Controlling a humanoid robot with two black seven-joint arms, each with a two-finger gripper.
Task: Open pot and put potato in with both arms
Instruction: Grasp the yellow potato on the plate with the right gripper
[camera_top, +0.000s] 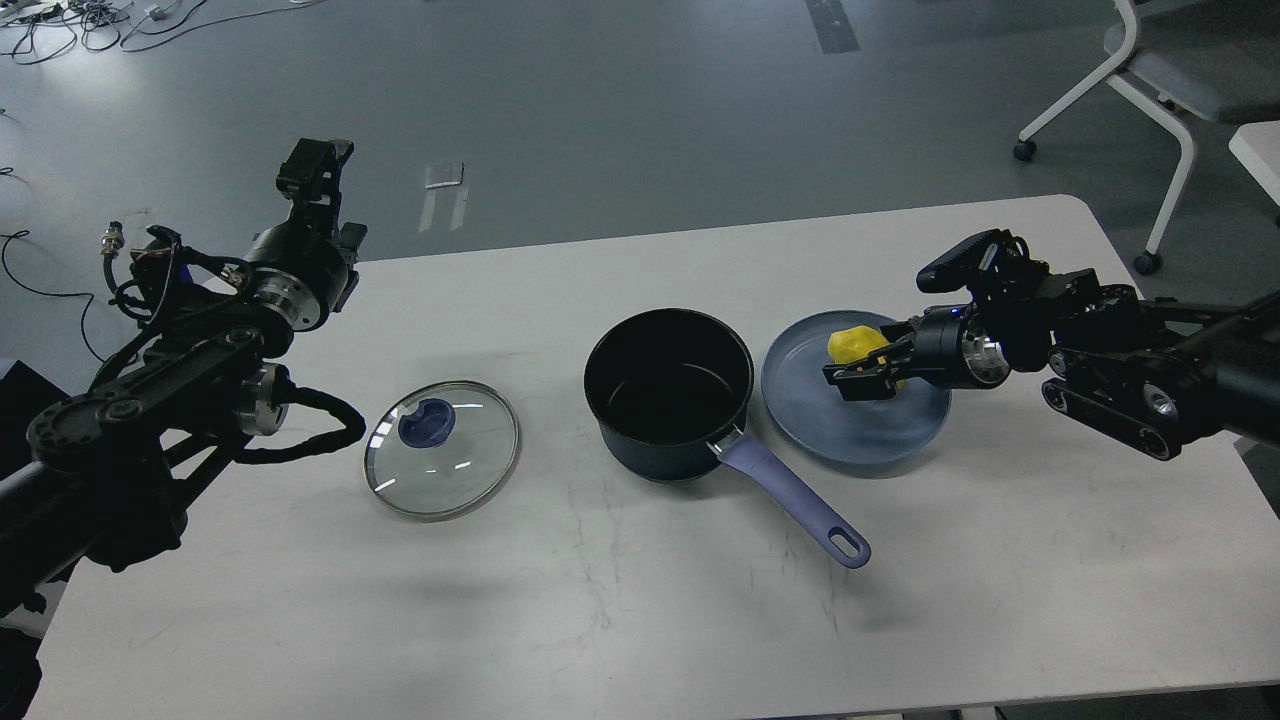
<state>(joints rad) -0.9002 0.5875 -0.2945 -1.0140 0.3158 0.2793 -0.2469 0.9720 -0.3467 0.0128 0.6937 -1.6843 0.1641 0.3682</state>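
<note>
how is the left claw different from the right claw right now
The left claw is raised beyond the table's far left edge, away from everything; the right claw reaches low over the plate at the potato. The left points up and away; the right slants downward, pointing toward the pot. Both are black.

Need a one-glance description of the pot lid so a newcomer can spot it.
Start at the white table and find the dark pot with the lavender handle near its middle. The lid lies flat on the table to the pot's left, apart from it. It is the only clear glass disc, metal-rimmed with a blue knob, unlike the opaque blue-grey plate on the pot's right.
</note>
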